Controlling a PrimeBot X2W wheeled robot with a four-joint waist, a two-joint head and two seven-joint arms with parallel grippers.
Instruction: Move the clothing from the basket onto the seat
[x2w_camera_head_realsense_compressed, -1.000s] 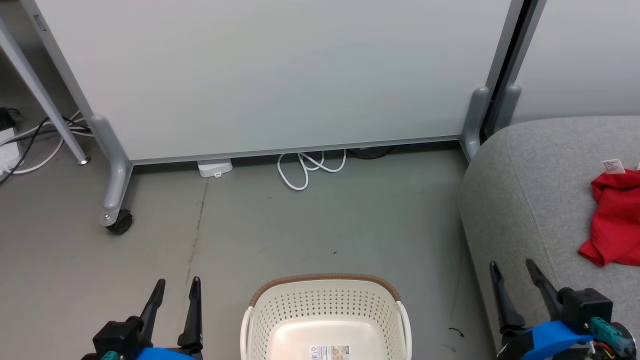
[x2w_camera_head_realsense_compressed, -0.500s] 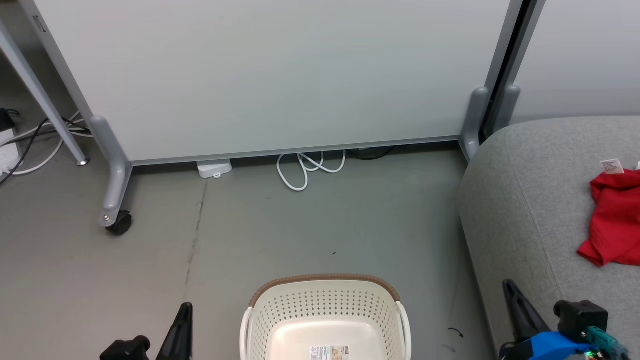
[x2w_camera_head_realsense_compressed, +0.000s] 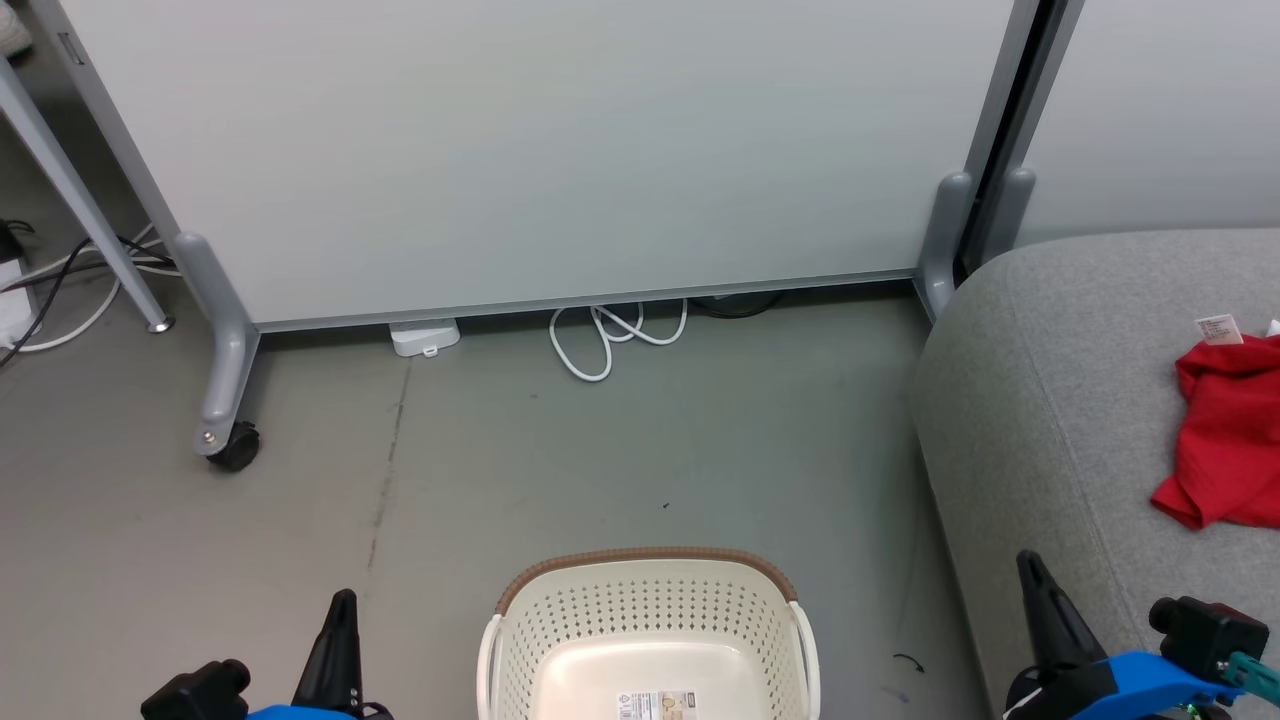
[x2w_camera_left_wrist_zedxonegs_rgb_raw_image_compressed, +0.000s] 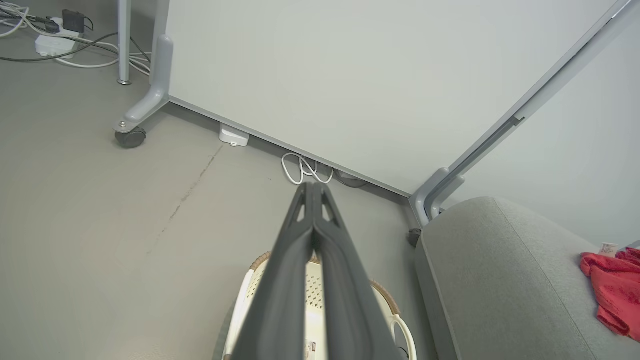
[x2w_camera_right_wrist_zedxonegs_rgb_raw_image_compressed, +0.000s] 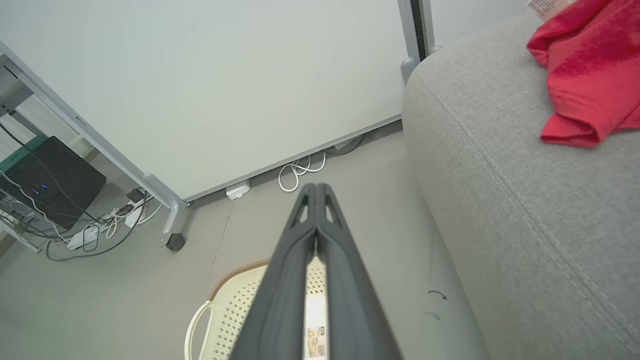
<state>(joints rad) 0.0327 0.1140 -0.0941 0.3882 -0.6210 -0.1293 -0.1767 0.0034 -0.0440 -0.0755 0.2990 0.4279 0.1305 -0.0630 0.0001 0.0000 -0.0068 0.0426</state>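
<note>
Clothing (x2w_camera_head_realsense_compressed: 1225, 430), a bright red soft garment with a small white tag (x2w_camera_head_realsense_compressed: 1222, 329) at its far edge, lies crumpled on top of the large light grey fabric seat (x2w_camera_head_realsense_compressed: 1050, 400), well in from the cushion's rounded left corner. On the grey floor (x2w_camera_head_realsense_compressed: 600, 450) near the seat's left edge stands the cream-white perforated plastic basket (x2w_camera_head_realsense_compressed: 650, 610) with a brown braided rim and white handles; its smooth pale bottom and a printed label are visible. The left gripper (x2w_camera_head_realsense_compressed: 342, 600) hangs over the floor left of the basket, its two long dark fingers pressed together to a single point, gripping nothing. The right gripper (x2w_camera_head_realsense_compressed: 1028, 562) hangs by the seat's near left edge, right of the basket, likewise pinched fully closed on nothing. Along the floor's far edge stands a pale grey wheeled partition panel (x2w_camera_head_realsense_compressed: 550, 150), with a looped white cable (x2w_camera_head_realsense_compressed: 600, 340) at its foot.
</note>
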